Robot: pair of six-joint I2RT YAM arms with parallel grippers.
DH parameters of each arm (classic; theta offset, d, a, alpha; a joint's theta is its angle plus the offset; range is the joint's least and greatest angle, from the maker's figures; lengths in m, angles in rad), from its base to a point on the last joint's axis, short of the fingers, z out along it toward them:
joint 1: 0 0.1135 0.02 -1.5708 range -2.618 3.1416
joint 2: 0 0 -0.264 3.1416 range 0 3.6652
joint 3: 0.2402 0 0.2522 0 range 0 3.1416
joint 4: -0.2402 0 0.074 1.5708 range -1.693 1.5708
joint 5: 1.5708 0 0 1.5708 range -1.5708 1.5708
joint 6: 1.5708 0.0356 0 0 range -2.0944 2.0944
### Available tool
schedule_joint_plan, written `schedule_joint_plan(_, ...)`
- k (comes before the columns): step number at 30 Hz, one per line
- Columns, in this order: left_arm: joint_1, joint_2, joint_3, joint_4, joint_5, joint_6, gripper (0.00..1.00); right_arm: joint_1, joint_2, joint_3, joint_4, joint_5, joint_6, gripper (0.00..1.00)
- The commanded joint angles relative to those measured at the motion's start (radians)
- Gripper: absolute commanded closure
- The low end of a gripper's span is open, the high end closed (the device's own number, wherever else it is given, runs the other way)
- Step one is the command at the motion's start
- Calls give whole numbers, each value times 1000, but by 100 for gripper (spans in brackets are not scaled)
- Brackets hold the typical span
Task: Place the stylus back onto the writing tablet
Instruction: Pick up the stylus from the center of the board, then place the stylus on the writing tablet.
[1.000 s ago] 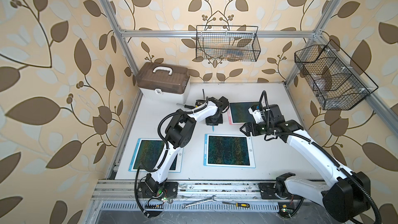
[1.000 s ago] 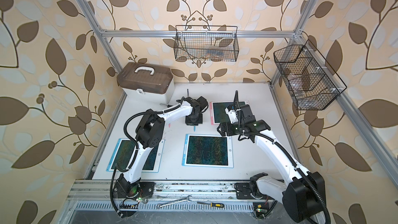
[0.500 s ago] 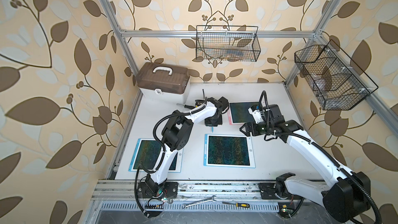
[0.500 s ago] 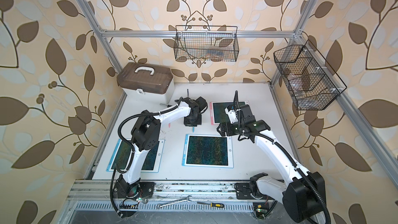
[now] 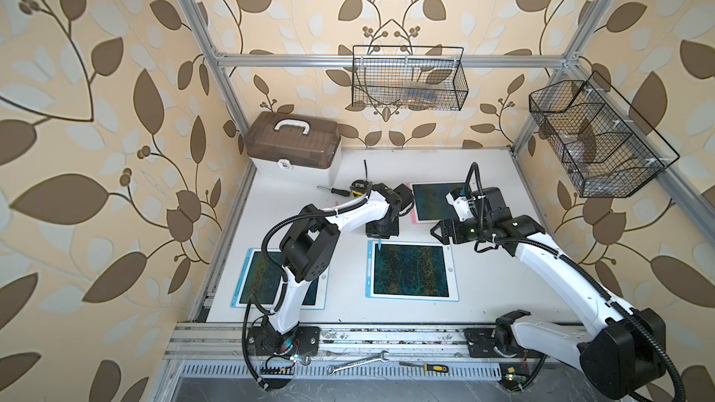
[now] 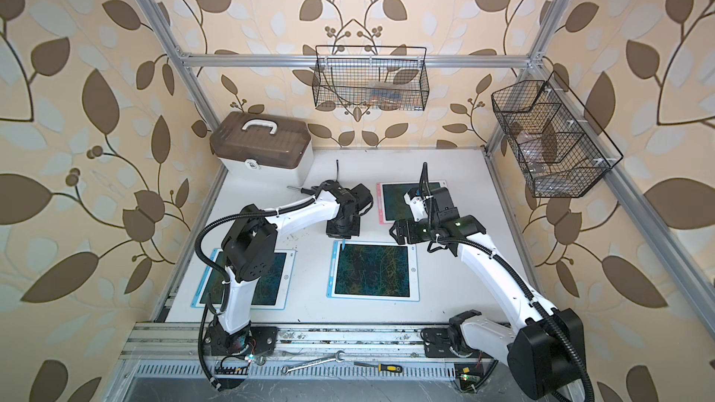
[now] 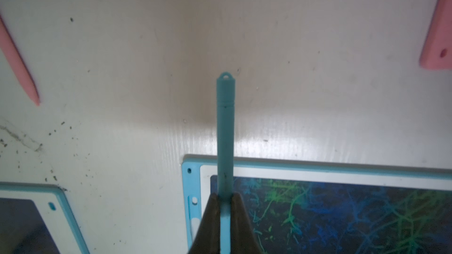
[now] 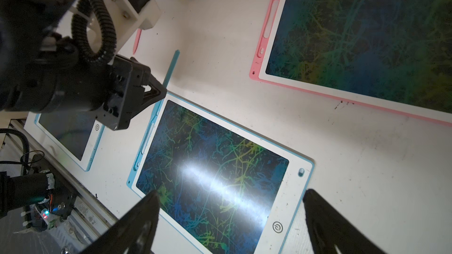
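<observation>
White table (image 5: 483,284): your left gripper (image 7: 225,199) pinches the blue stylus (image 7: 225,130) over the middle tablet (image 7: 318,164), near its slot (image 7: 194,212). Pickup looks done; seating it remains. Your right gripper (image 8: 231,191) hangs wide, empty.

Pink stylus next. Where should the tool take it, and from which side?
Grip the pink stylus mid-shaft, coming straight down with jaws across its width: it lies flat on the table and tapers to a thin tip, likely too slim to hold.

White table (image 5: 483,309) bears three tablets (image 5: 412,270); a case (image 5: 294,148); a screwdriver (image 5: 334,190).
</observation>
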Motion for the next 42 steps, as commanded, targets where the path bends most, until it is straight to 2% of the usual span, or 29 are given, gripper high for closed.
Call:
schedule_joint_plan(1, -26, -77, -41, -35, -21, -57, 91, 4, -10, 11, 6, -16, -14, 8)
schedule_joint_plan(23, -94, -172, -260, -7, -27, -139, 90, 8, -5, 12, 8, -17, -14, 8)
schedule_joint_plan(42, -135, -136, -267, -27, -27, -153, 89, 16, 3, 17, 10, -15, -14, 8)
